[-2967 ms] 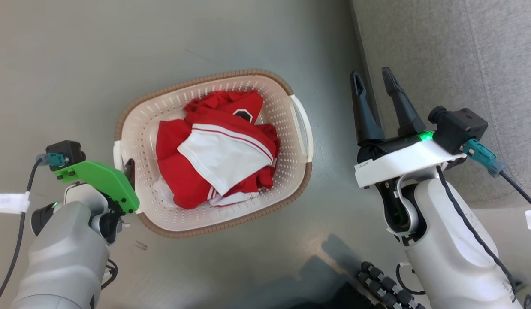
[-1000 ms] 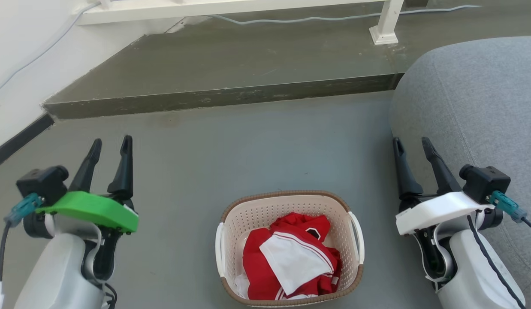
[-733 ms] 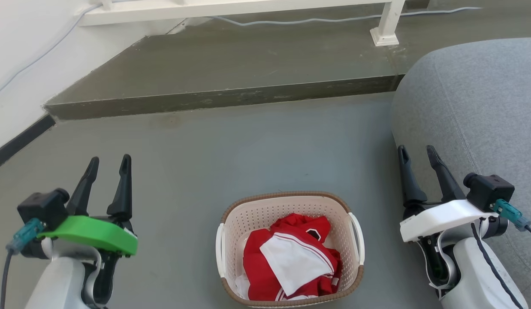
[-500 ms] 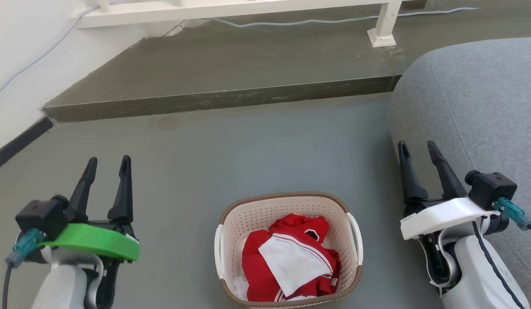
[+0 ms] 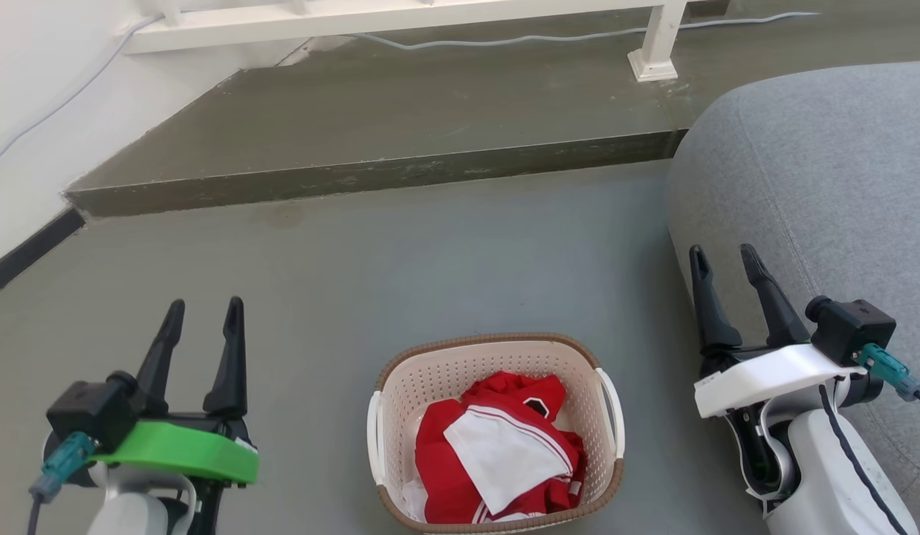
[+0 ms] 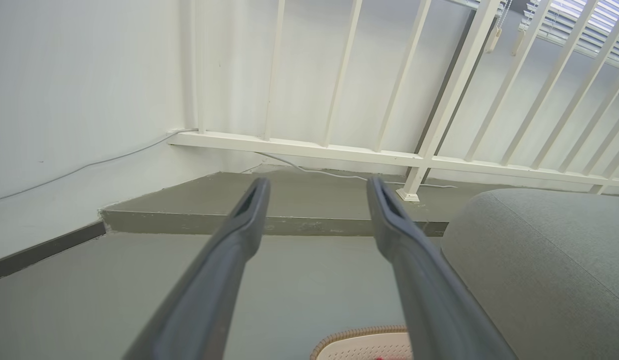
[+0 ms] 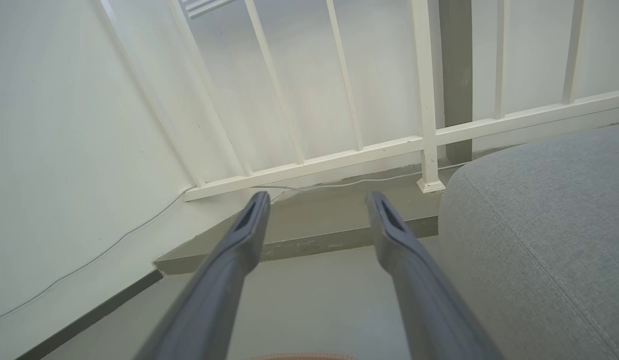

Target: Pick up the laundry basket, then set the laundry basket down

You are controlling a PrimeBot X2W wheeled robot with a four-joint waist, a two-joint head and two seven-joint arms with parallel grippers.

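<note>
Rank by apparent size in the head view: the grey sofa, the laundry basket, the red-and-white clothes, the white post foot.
1. grey sofa
2. laundry basket
3. red-and-white clothes
4. white post foot, which looks smallest but is farthest from the camera

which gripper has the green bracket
The left gripper: its bracket is green, while the right gripper has a white bracket.

Home interior: grey fabric sofa, white railing, laundry basket on concrete floor.
</note>
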